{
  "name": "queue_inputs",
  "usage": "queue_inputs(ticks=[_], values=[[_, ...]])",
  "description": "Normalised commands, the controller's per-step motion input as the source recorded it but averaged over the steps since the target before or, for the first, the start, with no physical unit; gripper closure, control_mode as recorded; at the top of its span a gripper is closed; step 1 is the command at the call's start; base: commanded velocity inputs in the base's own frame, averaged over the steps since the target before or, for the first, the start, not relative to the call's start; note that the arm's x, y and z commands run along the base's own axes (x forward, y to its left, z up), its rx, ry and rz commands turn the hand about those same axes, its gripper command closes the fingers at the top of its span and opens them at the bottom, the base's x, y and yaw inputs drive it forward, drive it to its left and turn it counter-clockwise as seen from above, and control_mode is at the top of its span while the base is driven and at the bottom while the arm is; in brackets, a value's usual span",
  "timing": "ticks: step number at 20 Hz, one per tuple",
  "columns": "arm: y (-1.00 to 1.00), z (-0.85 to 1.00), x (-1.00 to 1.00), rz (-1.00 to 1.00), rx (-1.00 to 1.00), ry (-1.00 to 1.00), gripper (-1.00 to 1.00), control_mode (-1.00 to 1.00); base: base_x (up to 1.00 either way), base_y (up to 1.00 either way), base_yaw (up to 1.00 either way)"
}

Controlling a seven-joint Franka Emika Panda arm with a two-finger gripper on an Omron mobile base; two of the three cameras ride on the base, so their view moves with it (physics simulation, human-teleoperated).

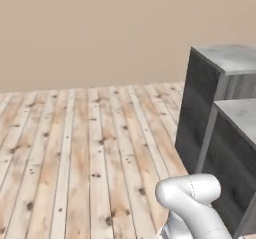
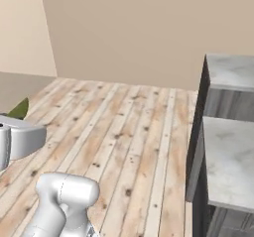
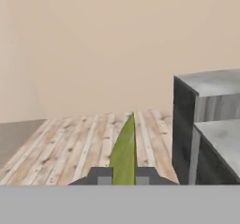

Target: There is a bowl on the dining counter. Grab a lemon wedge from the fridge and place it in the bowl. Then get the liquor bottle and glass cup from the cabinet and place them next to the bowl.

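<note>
Lemon wedge [image 3: 124,153] sits pinched between the claw [image 3: 123,175] tips, a green-yellow sliver pointing to 12 o'clock in the hand view. I judge the carry to the bowl is under way. A grey table [image 3: 220,138] stands at 3 o'clock across the plank floor [image 1: 75,148]. Next comes finding the bowl. No writing shows anywhere.
</note>
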Motion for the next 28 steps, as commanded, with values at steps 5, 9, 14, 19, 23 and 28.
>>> queue_inputs(ticks=[5, 9, 14, 19, 23, 28], values=[[0.00, 0.00, 0.00, 0.00, 0.00, 0.00, 1.00, 1.00, 0.99, 0.84, -0.38], [0.00, 0.00, 0.00, 0.00, 0.00, 0.00, 1.00, 1.00, 0.99, 0.66, -0.46], [0.00, 0.00, 0.00, 0.00, 0.00, 0.00, 1.00, 1.00, 0.84, 0.56, -0.52], [0.00, 0.00, 0.00, 0.00, 0.00, 0.00, 1.00, 1.00, 0.84, 0.59, -0.51], [0.00, 0.00, 0.00, 0.00, 0.00, 0.00, 1.00, 1.00, 0.89, 0.63, -0.50], [0.00, 0.00, 0.00, 0.00, 0.00, 0.00, 1.00, 1.00, 0.88, 0.65, -0.49]])
